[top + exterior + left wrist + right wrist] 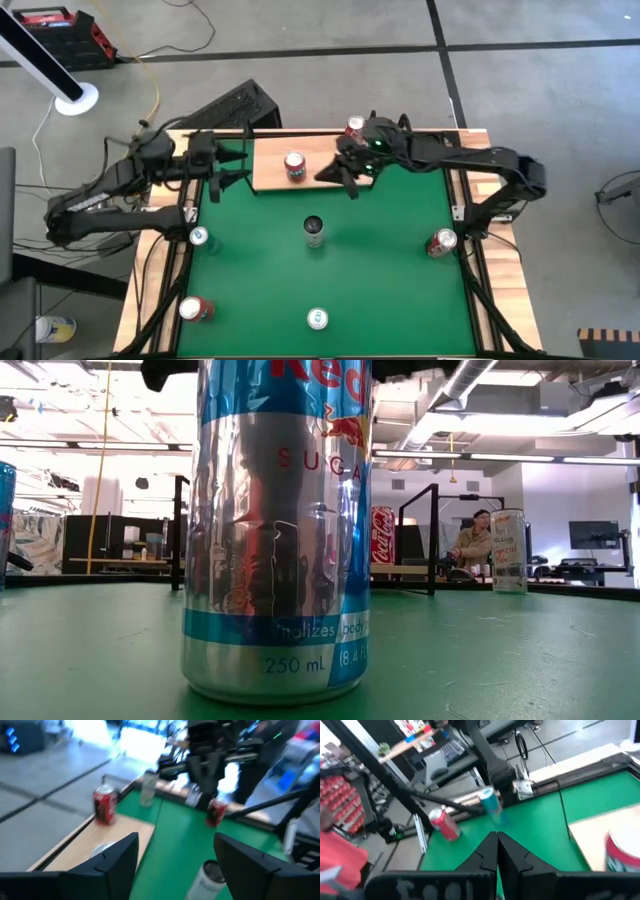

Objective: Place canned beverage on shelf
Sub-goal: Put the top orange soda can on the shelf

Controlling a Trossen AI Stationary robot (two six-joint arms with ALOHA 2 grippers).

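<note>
Rigid, slick Red Bull can [314, 231]: grasp mid-body. Left gripper [234, 166] part-open, empty; right gripper [345, 178] closed, empty.

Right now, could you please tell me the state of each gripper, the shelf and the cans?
left gripper: open, empty, at the shelf's left end.
right gripper: shut, empty, over the shelf's right part.
shelf: carries one upright red can; a second red can stands at its far right corner.
silver can: upright at the mat's centre.
</note>
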